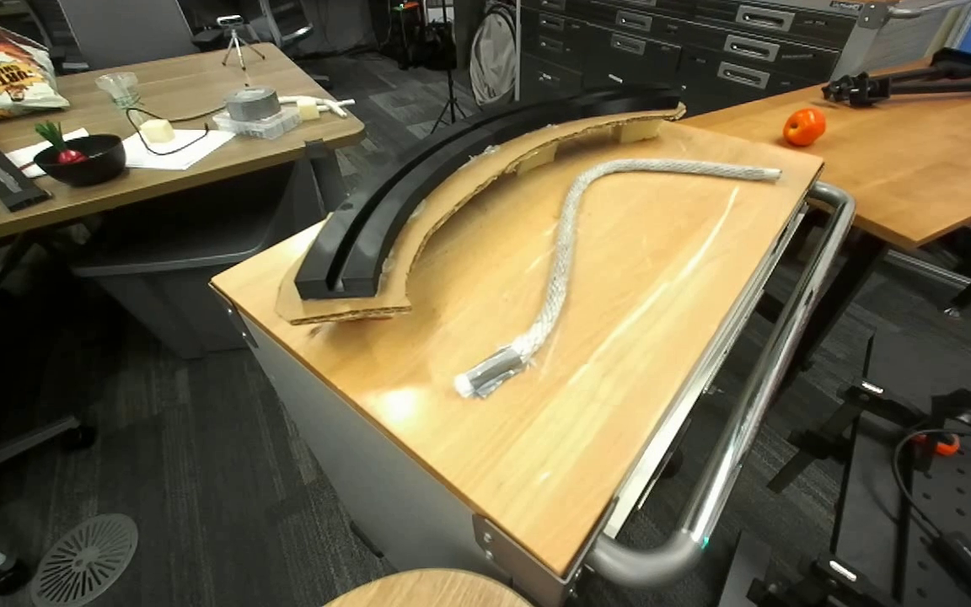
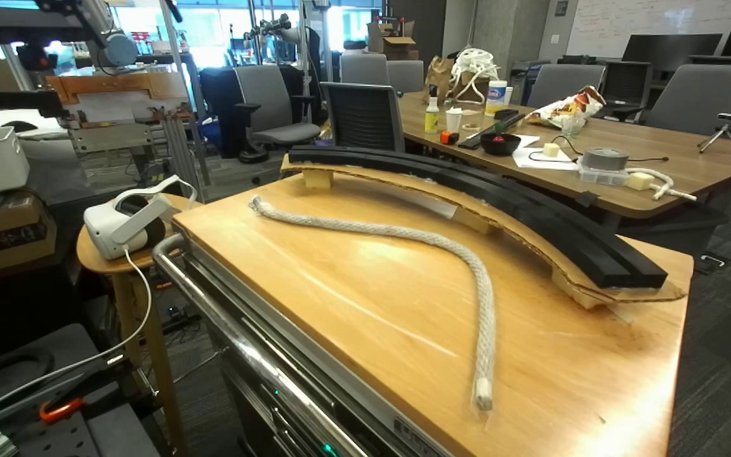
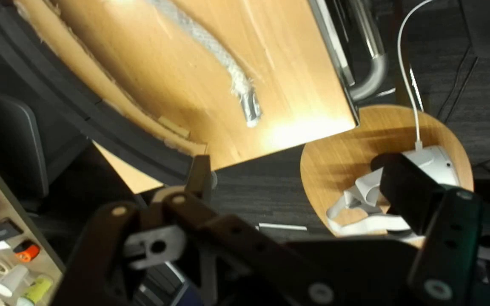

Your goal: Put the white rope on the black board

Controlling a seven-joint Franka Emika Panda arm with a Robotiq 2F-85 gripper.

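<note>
The white rope [image 1: 564,244] lies in a bent curve on the light-wood cart top, in both exterior views [image 2: 485,304]. One of its ends is wrapped in silver tape. Beside it, along the far side of the top, the black board [image 1: 376,238] arcs on a tan cardboard base raised on small blocks; rope and board are apart. In the wrist view my gripper [image 3: 299,176] stands open, its fingers wide apart with nothing between them. Beyond the fingers are floor and a stool, while the rope [image 3: 209,41] and board [image 3: 66,93] show higher up. I cannot make out the gripper in exterior view 1, but it shows at the top edge of exterior view 2, toward the left.
A chrome handle [image 1: 755,405] runs along the cart's side. At the cart's corner a round stool [image 3: 334,157] carries a white headset [image 2: 108,228] with a cable. A cluttered brown table [image 1: 283,84] stands behind the board, and another wood table [image 1: 915,169] adjoins the cart.
</note>
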